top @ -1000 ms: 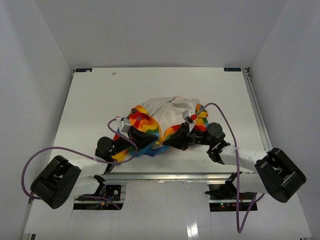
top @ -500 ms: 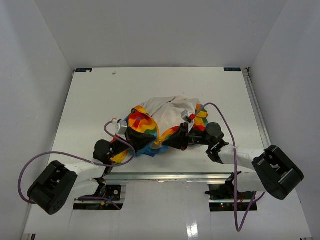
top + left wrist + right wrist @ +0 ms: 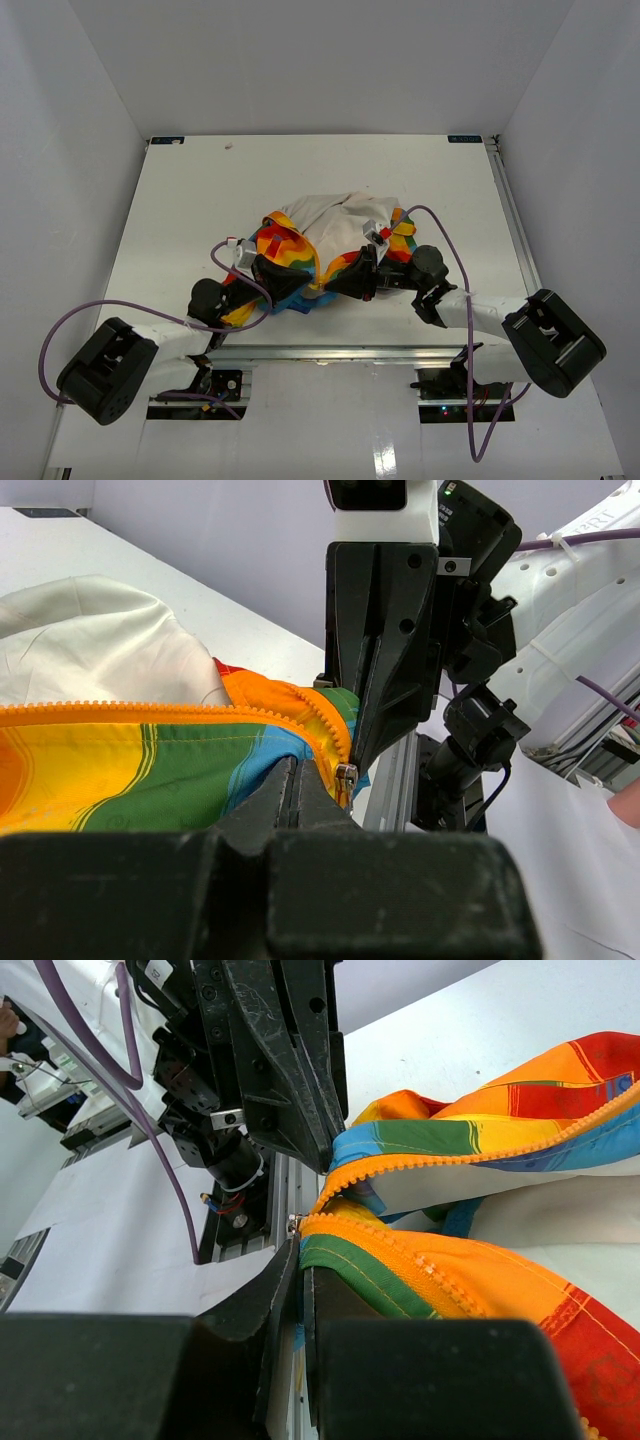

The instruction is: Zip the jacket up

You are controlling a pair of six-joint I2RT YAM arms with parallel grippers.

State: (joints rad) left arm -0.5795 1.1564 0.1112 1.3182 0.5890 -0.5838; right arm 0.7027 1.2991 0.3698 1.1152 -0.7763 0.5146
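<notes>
The rainbow jacket [image 3: 335, 225] lies bunched near the table's front edge, cream lining up. My left gripper [image 3: 290, 278] and right gripper [image 3: 345, 282] face each other at its front hem, tips close together. In the left wrist view the left gripper [image 3: 293, 777] is shut on the blue-green hem of the jacket [image 3: 150, 760], and the metal zipper slider [image 3: 346, 778] hangs just right of it. In the right wrist view the right gripper [image 3: 302, 1260] is shut on the green-orange hem of the jacket [image 3: 420, 1260] at the end of the orange zipper teeth [image 3: 400, 1250]. The zipper is open.
The aluminium rail [image 3: 340, 350] runs along the table's front edge just below both grippers. Purple cables [image 3: 440, 225] loop over each arm. White walls enclose the table [image 3: 200, 190] on three sides.
The left arm's rear links shifted slightly left and down. Both grippers and the jacket stay about where they were.
</notes>
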